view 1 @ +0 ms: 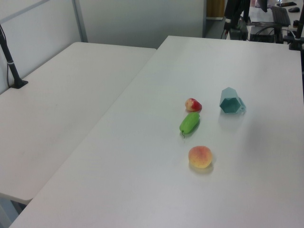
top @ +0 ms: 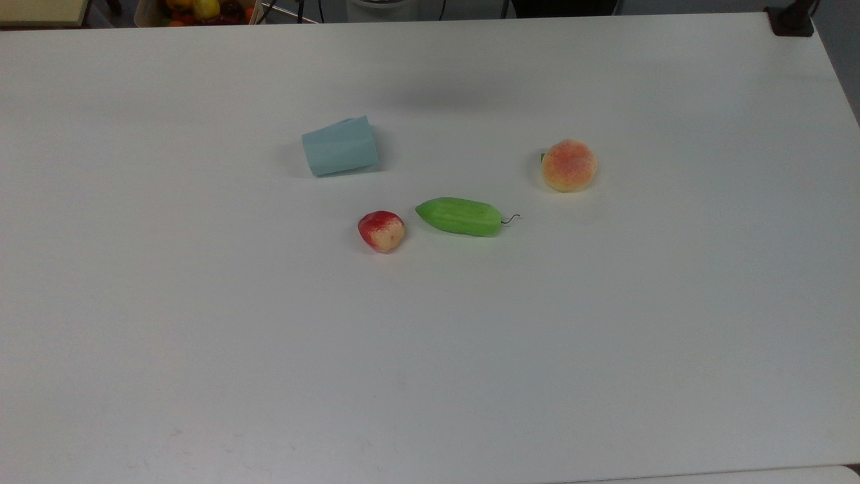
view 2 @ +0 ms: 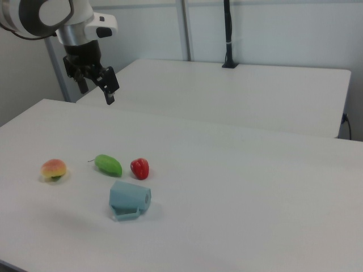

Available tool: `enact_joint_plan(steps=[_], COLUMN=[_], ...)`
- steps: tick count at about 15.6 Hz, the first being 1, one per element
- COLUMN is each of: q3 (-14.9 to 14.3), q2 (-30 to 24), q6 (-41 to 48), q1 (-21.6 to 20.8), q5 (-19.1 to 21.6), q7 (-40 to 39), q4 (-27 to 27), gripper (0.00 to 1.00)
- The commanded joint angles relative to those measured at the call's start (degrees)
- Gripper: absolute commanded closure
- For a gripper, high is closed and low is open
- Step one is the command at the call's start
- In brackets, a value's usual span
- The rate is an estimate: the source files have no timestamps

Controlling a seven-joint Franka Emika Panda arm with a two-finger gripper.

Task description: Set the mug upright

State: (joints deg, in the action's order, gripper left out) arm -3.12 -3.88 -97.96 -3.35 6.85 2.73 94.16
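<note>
The mug (top: 340,146) is a pale blue-teal faceted cup lying on its side on the white table (top: 430,349). In the left view the mug (view 1: 231,101) shows its hexagonal mouth toward the camera. In the right view the mug (view 2: 129,199) rests with its handle down against the table. My gripper (view 2: 96,90) hangs high over the table at the right view's upper left, far from the mug. It is open and holds nothing.
A peach (top: 569,165), a green fruit (top: 459,216) and a red fruit (top: 381,231) lie near the mug. A second white table (view 1: 71,95) adjoins this one, with a black pole (view 2: 228,34) clamped to it. A box of fruit (top: 201,10) sits beyond the far edge.
</note>
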Motion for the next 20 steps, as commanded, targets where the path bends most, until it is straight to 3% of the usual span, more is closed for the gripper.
enact_joint_plan(steps=[1, 12, 15, 20], q3=[-0.22, 0.05, 3.55, 6.55], q2=[-0.16, -0.33, -0.16, -0.33], q6=[-0.83, -0.13, -0.92, -0.92], q1=[-0.6, -0.6, -0.87, -1.04], q5=[0.09, 0.35, 0.01, -0.87], q7=[-0.88, -0.79, -0.09, 0.0], q4=[0.32, 1.02, 3.21, 6.81], gripper=[0.0, 0.0, 0.0, 0.0])
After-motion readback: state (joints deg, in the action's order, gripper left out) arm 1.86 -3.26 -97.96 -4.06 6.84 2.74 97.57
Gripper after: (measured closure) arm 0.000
